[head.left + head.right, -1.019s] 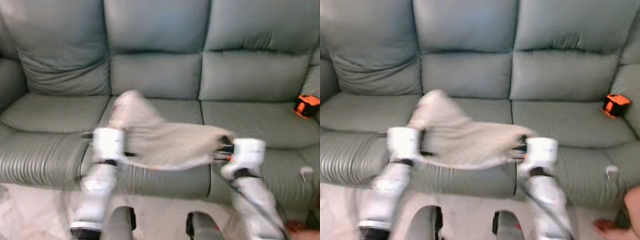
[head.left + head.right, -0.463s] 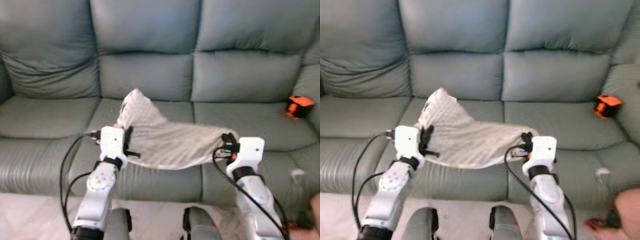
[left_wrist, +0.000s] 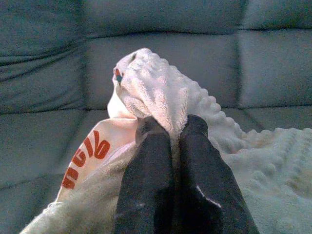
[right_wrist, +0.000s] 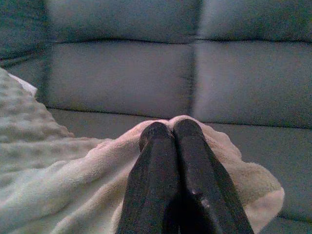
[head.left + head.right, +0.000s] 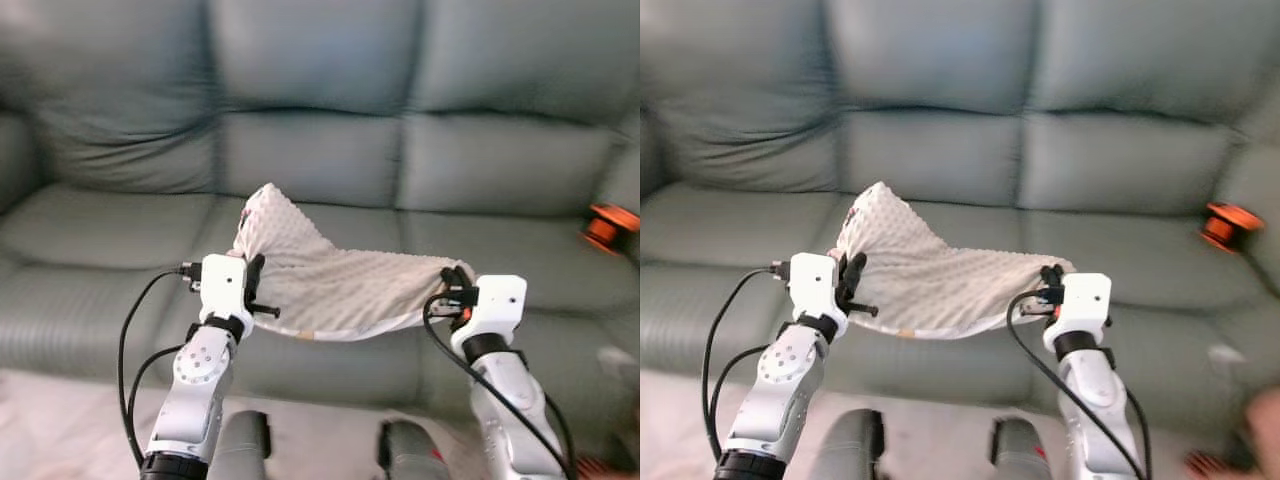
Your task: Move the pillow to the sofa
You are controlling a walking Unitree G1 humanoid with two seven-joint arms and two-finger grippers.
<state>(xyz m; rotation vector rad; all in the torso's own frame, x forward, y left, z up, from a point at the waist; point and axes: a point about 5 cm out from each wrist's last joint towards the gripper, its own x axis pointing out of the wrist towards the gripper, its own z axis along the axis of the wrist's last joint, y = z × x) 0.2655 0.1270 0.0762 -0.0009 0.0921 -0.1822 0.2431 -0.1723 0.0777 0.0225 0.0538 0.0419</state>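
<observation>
Left eye view centre: the cream, bumpy pillow [image 5: 340,285] hangs limp between the two grippers in front of the grey-green sofa [image 5: 320,150], one corner peaking up at its left end. The left gripper [image 3: 171,127] has its black fingers pinched together on that raised edge, beside orange lettering partly folded out of sight, and the right gripper [image 4: 170,127] is clamped on the opposite edge. An orange object [image 5: 606,228] at the right edge is blurred and cut off.
</observation>
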